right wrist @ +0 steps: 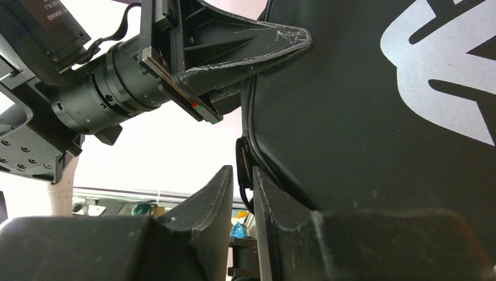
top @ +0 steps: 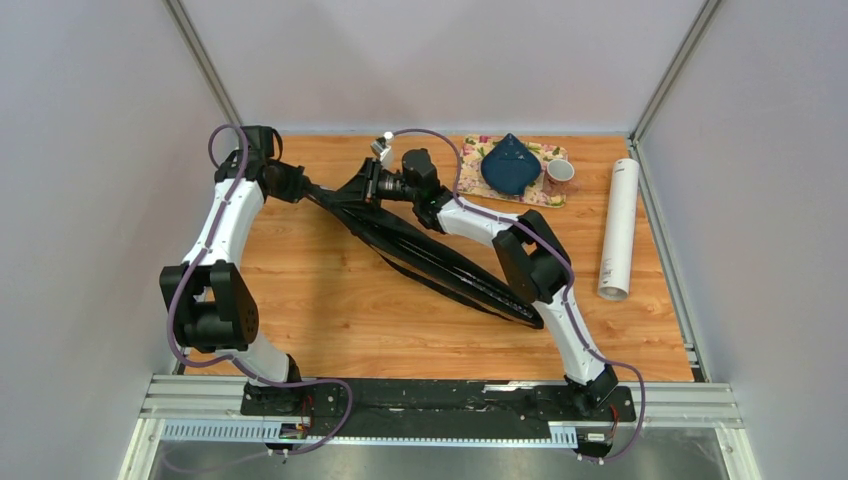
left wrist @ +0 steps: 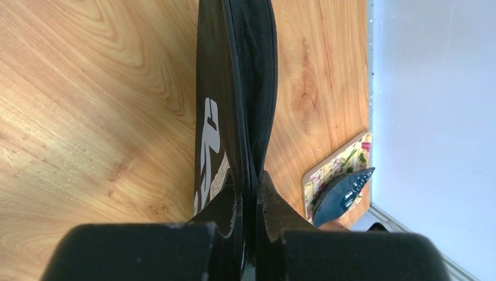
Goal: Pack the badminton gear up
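The long black racket cover (top: 450, 265) lies slanting across the table, its wide end lifted at the back. My left gripper (top: 308, 190) is shut on that end's edge; the left wrist view (left wrist: 248, 178) shows the cover (left wrist: 245, 88) pinched between both fingers. My right gripper (top: 368, 185) is at the same end, and in the right wrist view (right wrist: 241, 172) its fingers stand almost together around a thin black zip pull (right wrist: 244, 158) on the cover's (right wrist: 362, 117) edge. The white tube (top: 619, 228) lies at the right. No rackets or shuttlecocks show.
A floral tray (top: 480, 185) with a blue dish (top: 510, 165) and a small cup (top: 560, 170) sits at the back right, just behind the right arm. The tray (left wrist: 345, 164) also shows in the left wrist view. Walls close in the table on three sides.
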Robot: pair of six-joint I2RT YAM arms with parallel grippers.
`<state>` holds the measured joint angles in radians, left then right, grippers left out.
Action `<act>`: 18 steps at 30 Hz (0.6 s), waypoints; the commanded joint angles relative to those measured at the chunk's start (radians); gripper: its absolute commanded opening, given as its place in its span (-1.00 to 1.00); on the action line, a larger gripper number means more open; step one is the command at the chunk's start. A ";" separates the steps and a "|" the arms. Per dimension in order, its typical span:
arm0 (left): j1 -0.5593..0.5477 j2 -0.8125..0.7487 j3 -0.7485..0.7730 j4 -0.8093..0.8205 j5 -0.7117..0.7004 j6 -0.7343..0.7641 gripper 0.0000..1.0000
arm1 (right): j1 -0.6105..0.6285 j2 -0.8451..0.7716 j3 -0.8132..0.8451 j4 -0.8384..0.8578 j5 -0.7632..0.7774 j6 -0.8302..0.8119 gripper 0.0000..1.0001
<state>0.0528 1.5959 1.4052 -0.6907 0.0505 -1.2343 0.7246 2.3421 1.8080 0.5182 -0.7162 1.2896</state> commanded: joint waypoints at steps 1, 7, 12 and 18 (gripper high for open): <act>-0.004 -0.034 -0.008 -0.055 0.098 -0.057 -1.00 | -0.004 0.011 0.017 0.071 -0.003 0.068 -0.54; -0.004 -0.034 -0.011 -0.053 0.101 -0.056 -1.00 | -0.005 0.029 0.024 0.085 -0.002 0.105 -0.71; -0.002 -0.036 -0.014 -0.053 0.100 -0.056 -1.00 | -0.005 0.033 0.045 0.040 -0.005 0.088 -0.92; -0.002 -0.039 -0.015 -0.056 0.094 -0.053 -1.00 | -0.007 0.016 0.042 0.026 -0.006 0.056 -1.00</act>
<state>0.0528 1.5932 1.4006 -0.6876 0.0555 -1.2343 0.7219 2.3604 1.8206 0.5484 -0.7227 1.3743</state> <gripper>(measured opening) 0.055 0.010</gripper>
